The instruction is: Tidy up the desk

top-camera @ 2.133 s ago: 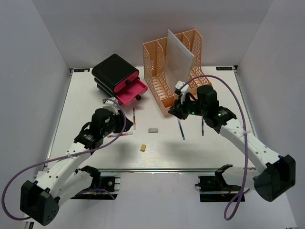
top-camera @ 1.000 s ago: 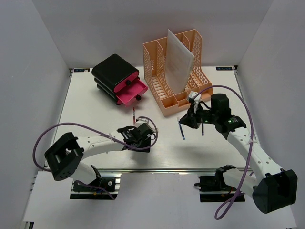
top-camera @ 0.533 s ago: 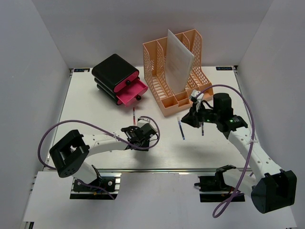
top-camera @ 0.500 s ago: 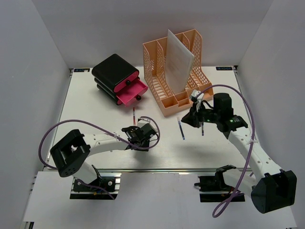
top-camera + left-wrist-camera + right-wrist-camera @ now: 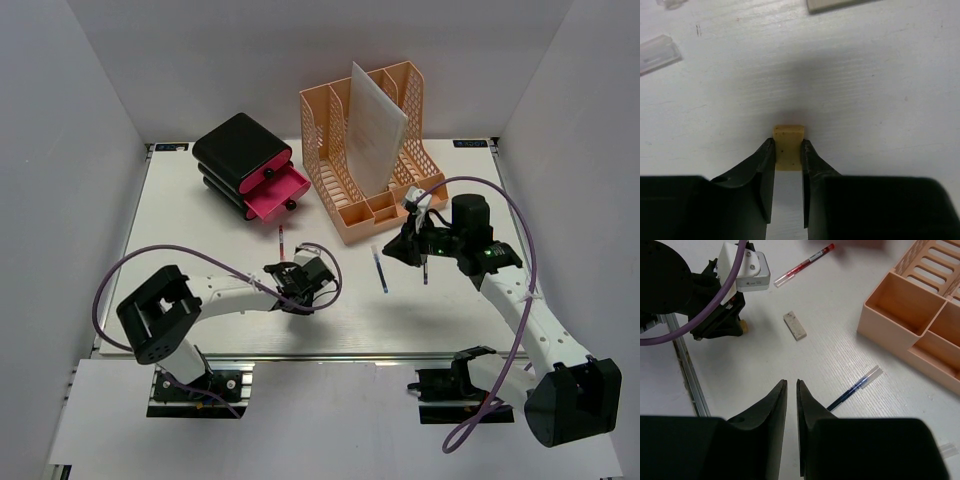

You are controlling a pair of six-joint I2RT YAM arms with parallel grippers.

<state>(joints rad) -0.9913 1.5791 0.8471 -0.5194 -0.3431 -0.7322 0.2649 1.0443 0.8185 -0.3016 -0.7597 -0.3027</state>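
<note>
Left gripper (image 5: 788,142) low on the desk (image 5: 875,85), jaws pinched on both sides of tan eraser (image 5: 788,155). Right gripper (image 5: 791,383) hovers over desk, jaws a narrow slit, empty. Blue pen (image 5: 855,387) just right of it, grey block (image 5: 794,325) ahead, orange rack (image 5: 900,305) beyond.

White desk (image 5: 190,250); black drawer unit (image 5: 238,150) with pink drawers. Peach file organizer (image 5: 330,150), lattice walls. Also tan eraser (image 5: 788,147), grey speckled eraser (image 5: 794,325), blue pen (image 5: 380,270), red pen (image 5: 807,262).
</note>
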